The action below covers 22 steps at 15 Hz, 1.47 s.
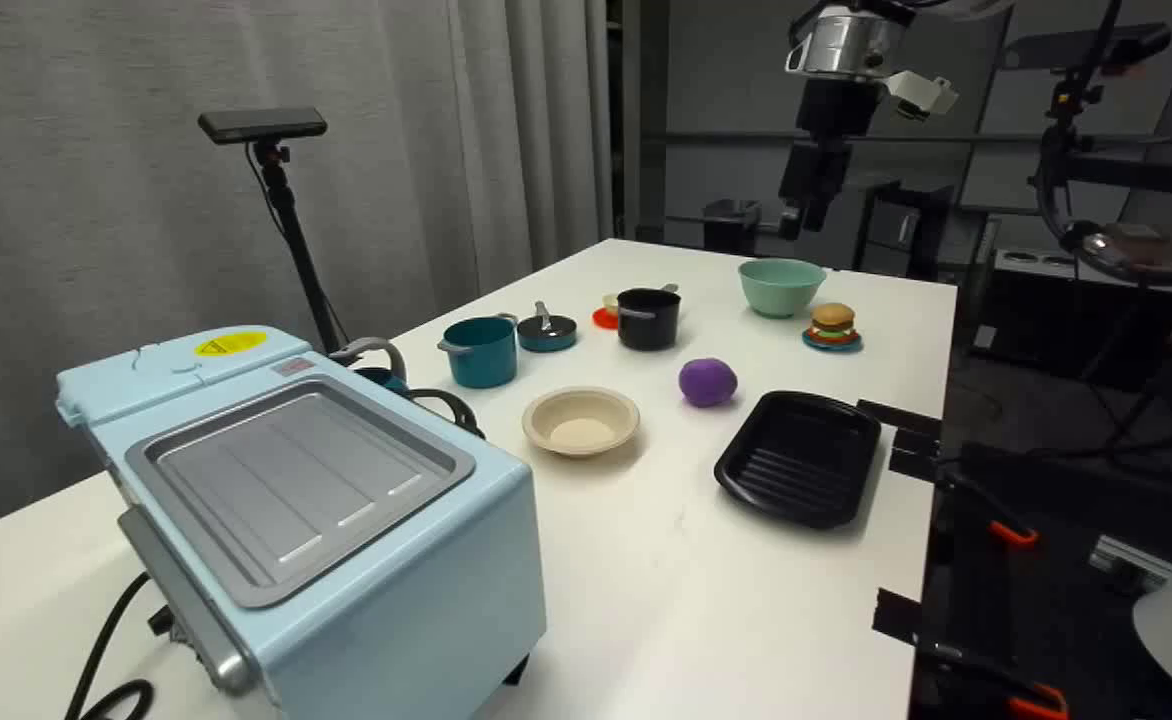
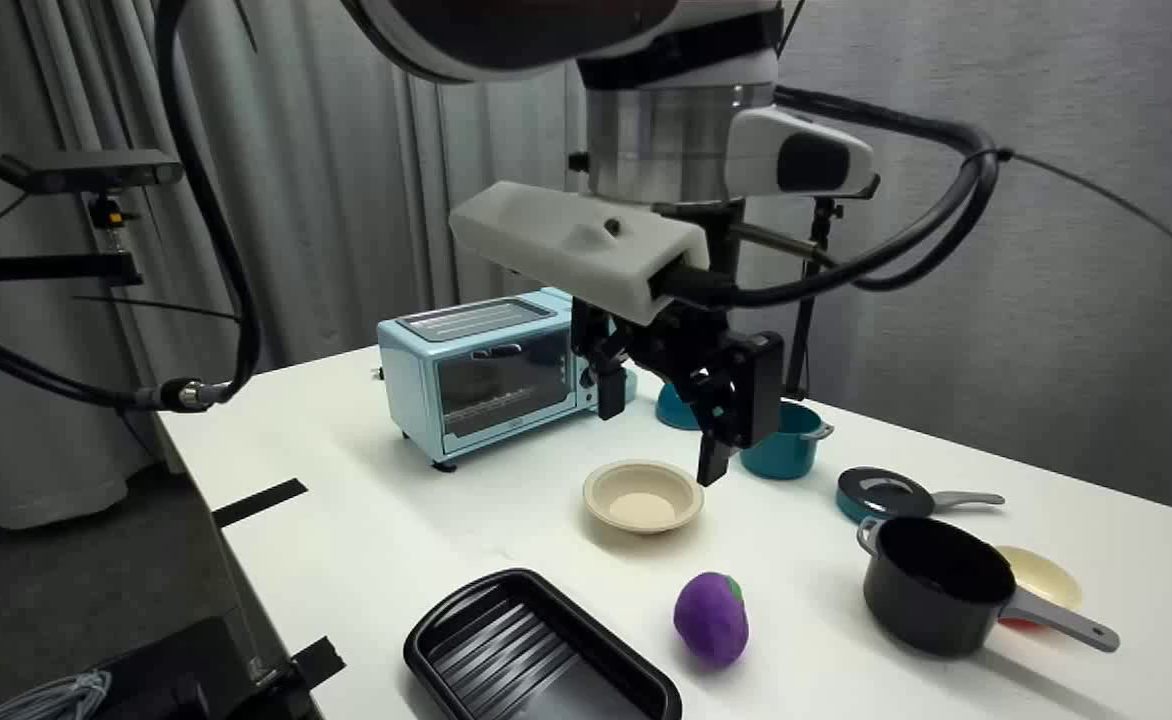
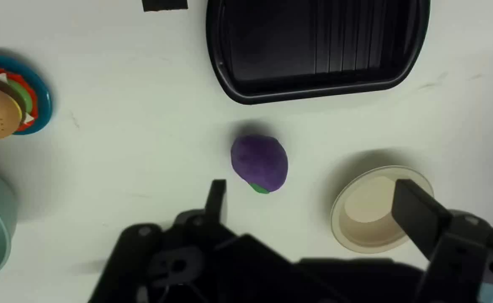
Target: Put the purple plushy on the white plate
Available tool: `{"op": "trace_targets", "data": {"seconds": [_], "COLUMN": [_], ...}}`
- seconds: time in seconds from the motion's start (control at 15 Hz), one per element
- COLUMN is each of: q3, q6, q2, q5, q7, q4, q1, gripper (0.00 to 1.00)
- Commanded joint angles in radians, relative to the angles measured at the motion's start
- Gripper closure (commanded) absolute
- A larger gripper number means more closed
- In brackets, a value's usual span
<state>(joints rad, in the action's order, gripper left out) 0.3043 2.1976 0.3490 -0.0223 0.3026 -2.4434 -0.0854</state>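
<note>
The purple plushy (image 1: 708,382) is a rounded dark-purple ball with a small green patch. It lies on the white table in both exterior views (image 2: 712,622) and in the wrist view (image 3: 260,163). The white plate (image 1: 583,432) is a cream round dish with a raised rim. It stands near the plushy, apart from it, in both exterior views (image 2: 643,503); in the wrist view (image 3: 366,202) my finger covers part of it. My gripper (image 3: 311,185) is open and empty, high above the table. It also shows in both exterior views (image 1: 804,215) (image 2: 662,432).
A black ridged tray (image 1: 801,460) lies beside the plushy. A pale blue toaster oven (image 1: 426,600) stands past the plate. A black pot (image 2: 936,590), teal pot (image 1: 483,355), small lidded pan (image 2: 884,492), green bowl (image 1: 781,288) and toy burger (image 1: 832,325) stand around.
</note>
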Motion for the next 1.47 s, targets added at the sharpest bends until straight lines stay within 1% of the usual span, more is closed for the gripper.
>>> {"op": "trace_targets", "data": {"seconds": [0.0, 1.07, 1.27, 1.33, 1.4], "q3": [-0.022, -0.022, -0.028, -0.034, -0.035], "q6": [-0.002, -0.002, -0.023, 0.062, 0.085], "q2": [-0.003, -0.003, -0.004, -0.093, -0.123], "q5": [-0.010, -0.010, 0.002, -0.038, -0.057], "q7": [0.007, 0.007, 0.002, -0.006, -0.003], "q4": [0.002, 0.002, 0.006, 0.003, 0.006], "q1": [-0.023, -0.023, -0.027, 0.001, 0.009], "gripper": [0.00, 0.00, 0.00, 0.00, 0.00]}}
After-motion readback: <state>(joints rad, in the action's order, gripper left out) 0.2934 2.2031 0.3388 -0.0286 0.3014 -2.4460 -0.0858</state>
